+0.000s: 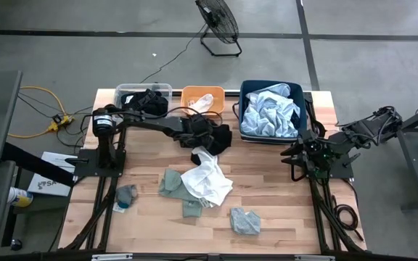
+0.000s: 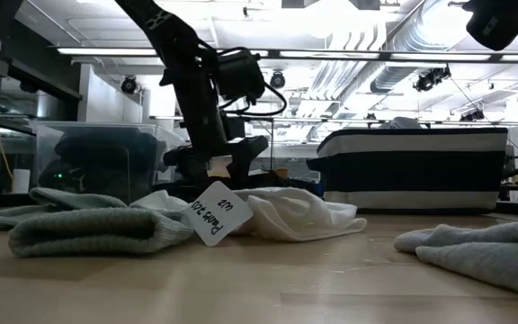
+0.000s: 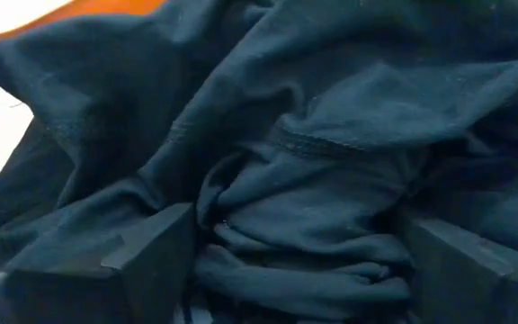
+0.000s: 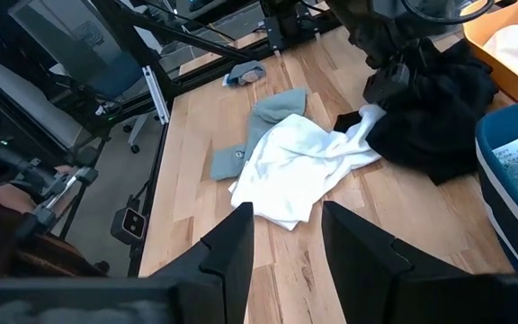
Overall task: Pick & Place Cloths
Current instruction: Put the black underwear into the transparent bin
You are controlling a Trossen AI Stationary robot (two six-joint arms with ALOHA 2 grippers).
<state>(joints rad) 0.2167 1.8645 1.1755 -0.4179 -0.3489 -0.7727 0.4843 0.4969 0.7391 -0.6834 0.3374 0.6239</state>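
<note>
My left claw is standing spread wide over the black cloth, which is lying on the desk before the orange bin, touching the white cloth. My right claw is waiting partly open and empty beside the navy bin.

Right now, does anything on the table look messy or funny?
Yes. Cloths lie scattered over the table instead of in the bins: a crumpled white cloth, grey-green pieces and a small grey one. A paper tag sticks out beside the white cloth. The left gripper, open, is down on a black cloth.
</note>
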